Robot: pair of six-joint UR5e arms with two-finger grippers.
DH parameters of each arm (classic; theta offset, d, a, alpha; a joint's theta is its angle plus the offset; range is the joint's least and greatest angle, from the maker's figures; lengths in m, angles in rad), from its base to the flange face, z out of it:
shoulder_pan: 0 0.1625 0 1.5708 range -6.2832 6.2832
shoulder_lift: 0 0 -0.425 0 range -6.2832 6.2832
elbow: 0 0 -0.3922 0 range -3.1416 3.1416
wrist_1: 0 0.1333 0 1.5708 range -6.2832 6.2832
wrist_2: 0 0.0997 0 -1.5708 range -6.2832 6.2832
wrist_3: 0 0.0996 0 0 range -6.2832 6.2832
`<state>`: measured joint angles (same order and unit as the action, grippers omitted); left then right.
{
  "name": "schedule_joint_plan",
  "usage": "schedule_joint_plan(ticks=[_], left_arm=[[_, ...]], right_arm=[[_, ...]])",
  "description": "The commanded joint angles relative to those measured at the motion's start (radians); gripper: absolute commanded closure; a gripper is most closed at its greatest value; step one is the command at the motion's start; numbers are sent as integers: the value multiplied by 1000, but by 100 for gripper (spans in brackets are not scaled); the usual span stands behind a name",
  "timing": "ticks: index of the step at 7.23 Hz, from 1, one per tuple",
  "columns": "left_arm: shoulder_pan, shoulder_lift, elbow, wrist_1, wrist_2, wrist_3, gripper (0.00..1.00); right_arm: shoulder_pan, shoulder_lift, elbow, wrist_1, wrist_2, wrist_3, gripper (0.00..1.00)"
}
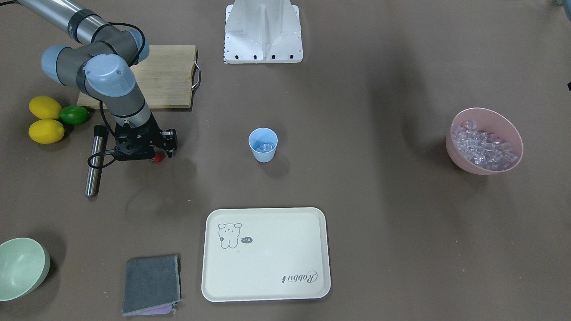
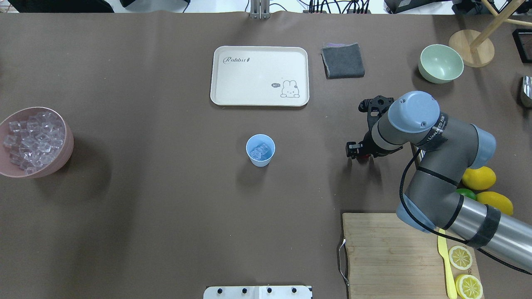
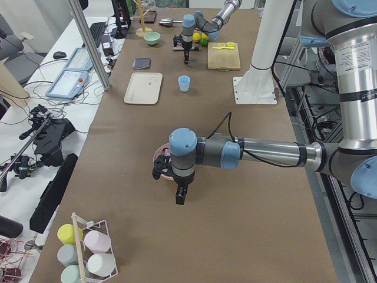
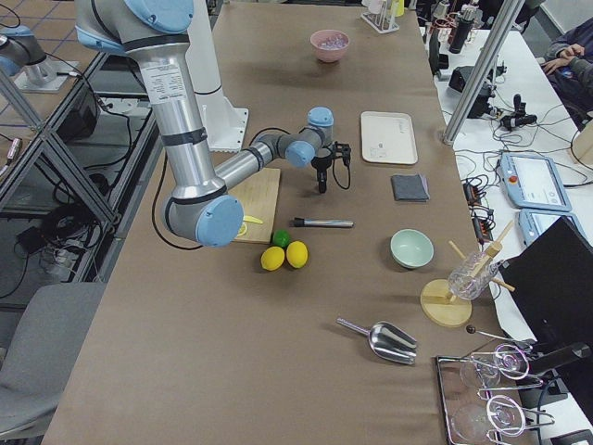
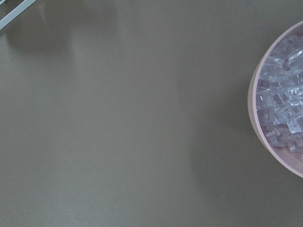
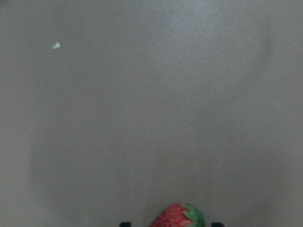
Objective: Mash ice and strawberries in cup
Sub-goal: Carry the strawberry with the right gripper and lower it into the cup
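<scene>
The light-blue cup [image 1: 263, 145] stands mid-table with a few ice cubes [image 2: 259, 150] in it. More ice [image 1: 484, 142] fills the pink bowl [image 2: 62, 160], which also shows in the left wrist view [image 5: 253, 94]. My right gripper [image 1: 158, 157] is closing around the red strawberry [image 6: 177, 216] but does not hold it yet, to the right of the cup in the overhead view [image 2: 363, 155]. My left gripper [image 3: 179, 197] shows only in the exterior left view, beside the pink bowl; I cannot tell whether it is open.
A metal rod [image 1: 94, 160] lies beside the right gripper. Two lemons [image 1: 44, 119], a lime [image 1: 74, 115] and a wooden cutting board [image 1: 167, 78] are behind it. A cream tray [image 1: 265, 254], grey cloth [image 1: 151, 283] and green bowl [image 1: 20, 267] sit far from the robot.
</scene>
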<state>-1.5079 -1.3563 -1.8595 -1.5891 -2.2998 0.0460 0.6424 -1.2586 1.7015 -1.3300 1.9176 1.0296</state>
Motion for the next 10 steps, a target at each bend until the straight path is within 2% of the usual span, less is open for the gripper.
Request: schedule_joint_plan(ticks=[1, 2, 5, 8, 10], left_arm=[[0, 0, -4, 0, 0, 0, 1], [0, 0, -4, -2, 0, 0, 1], [1, 0, -1, -22, 2, 0, 1], [1, 0, 0, -32, 5, 0, 1], [0, 2, 0, -41, 8, 0, 1]], right_arm=[[-7, -2, 1, 0, 0, 0, 95], [-9, 7, 10, -1, 0, -2, 100], [-13, 134, 24, -1, -21, 1, 100], [-23, 306, 15, -31, -11, 6, 100], [-87, 381, -3, -28, -20, 111, 100]])
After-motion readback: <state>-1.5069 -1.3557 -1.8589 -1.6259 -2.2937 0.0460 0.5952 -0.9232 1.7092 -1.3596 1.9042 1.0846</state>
